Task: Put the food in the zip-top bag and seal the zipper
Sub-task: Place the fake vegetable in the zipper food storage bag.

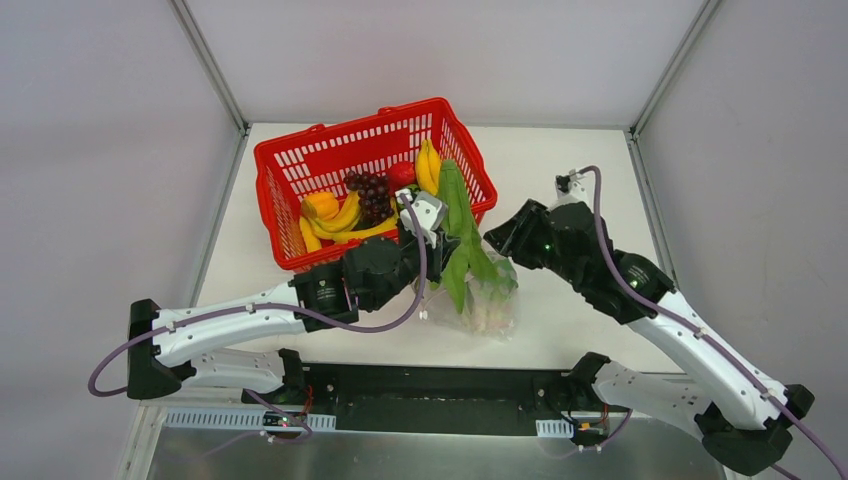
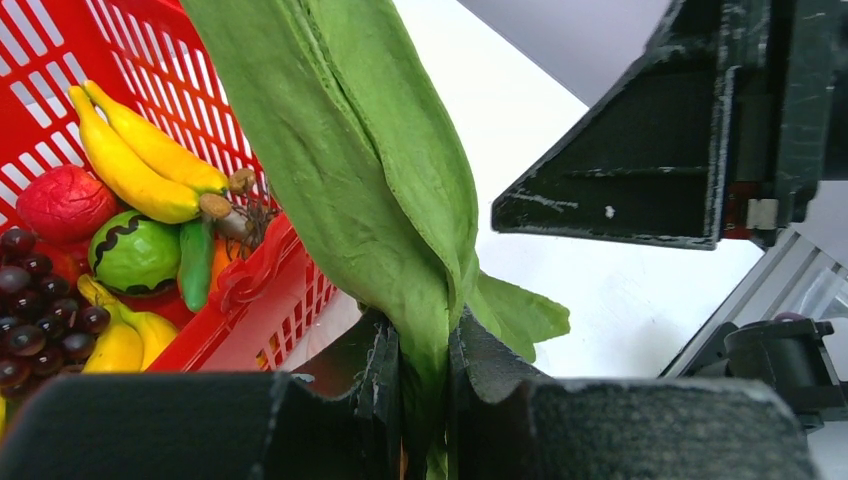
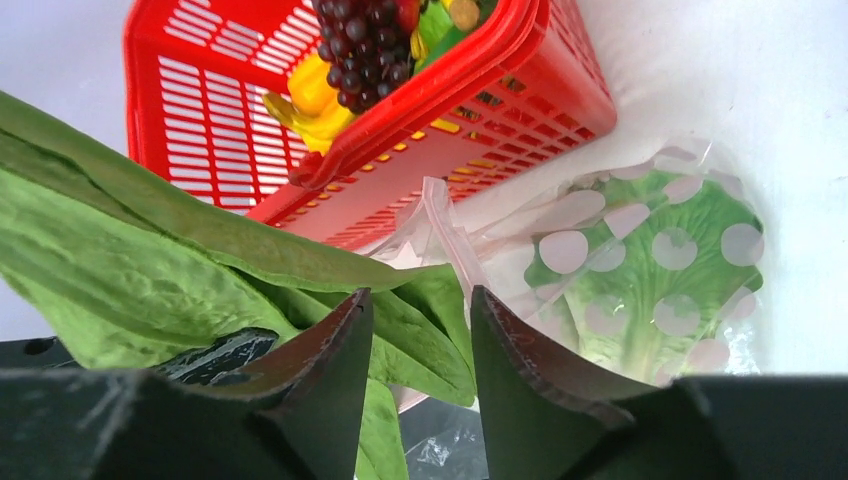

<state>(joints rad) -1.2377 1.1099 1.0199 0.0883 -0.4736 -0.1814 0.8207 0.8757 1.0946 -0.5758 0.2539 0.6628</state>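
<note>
1. Black ridged fingers of the left claw fill the bottom of the left wrist view. They are clenched on the lettuce, with the leaf pinched flat and no gap.
2. Right wrist view only: the right claw is released, jaws apart, nothing pinched. A lettuce leaf crosses behind its left finger.
3. Same view only: the zip-top bag lies on the white table, just beyond and to the right of the right claw. A ribbed green leaf shows through its film. The zipper, a pale pink strip, stands just ahead of the jaw gap.
4. Top view only: both claws meet over the bag, the left claw on the lettuce's left side and the right claw close on its right. The red basket sits beyond the left claw.
5. Axis: the lettuce is long and narrow. Its lower end is at the bag below the left claw. Its leaf tips point away from the arm bases, over the basket's near right corner. In the left wrist view it rises from the fingers, leaning left.
6. Materials:
   - Lettuce: matte and faintly veined.
   - Bag: clear, crinkly, with round pale spots.
   - Basket: glossy slotted plastic, holding curved yellow bananas and beaded dark grapes.
</note>
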